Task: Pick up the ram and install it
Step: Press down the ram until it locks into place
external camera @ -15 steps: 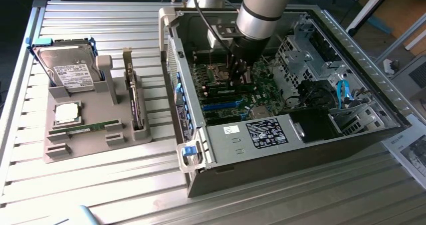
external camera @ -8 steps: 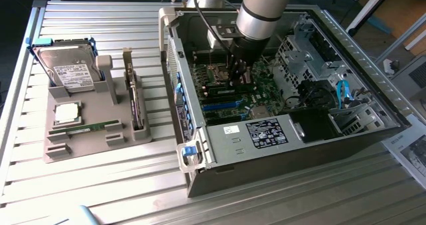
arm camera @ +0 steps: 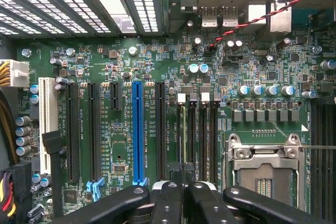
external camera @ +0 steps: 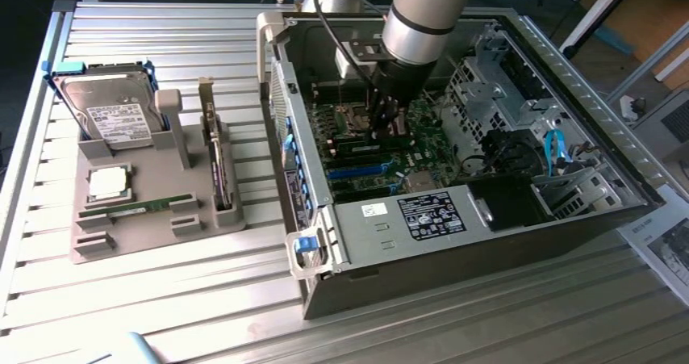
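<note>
Looking at the jaws first: the gripper [arm camera: 182, 186] has its fingers pinched right together, no real gap. They sit directly over a thin green edge standing in the memory slot closest to the blue slot [arm camera: 138, 129]. I read that edge as the ram [arm camera: 182, 135]. I honestly can't tell if the fingers are clamped on it or just sitting on top of it.

On the far side of that bank of slots is the open processor socket [arm camera: 265, 169], with nothing in it.

In the exterior view the arm reaches down into the open PC case [external camera: 356, 247], with the gripper [external camera: 382, 123] low over the motherboard [external camera: 422, 150].

At about 9 o'clock from the case is the grey parts tray [external camera: 140, 243]. It holds a hard drive [external camera: 113, 118] at its 12 o'clock end and a silver processor chip [external camera: 108, 182] in the middle. Another green stick [external camera: 140, 209] stands on its edge just past the chip, toward 6 o'clock.

Progress-wise, I'd say the pickup and carry are done and the stick is at or in its slot. Whether it's fully seated and latched I can't judge from this.

As for writing, there's a black label [external camera: 431, 216] and a small white sticker [external camera: 373, 210] on the case, plus the drive's white label. All of it is too small to read, same with the board's lettering.
</note>
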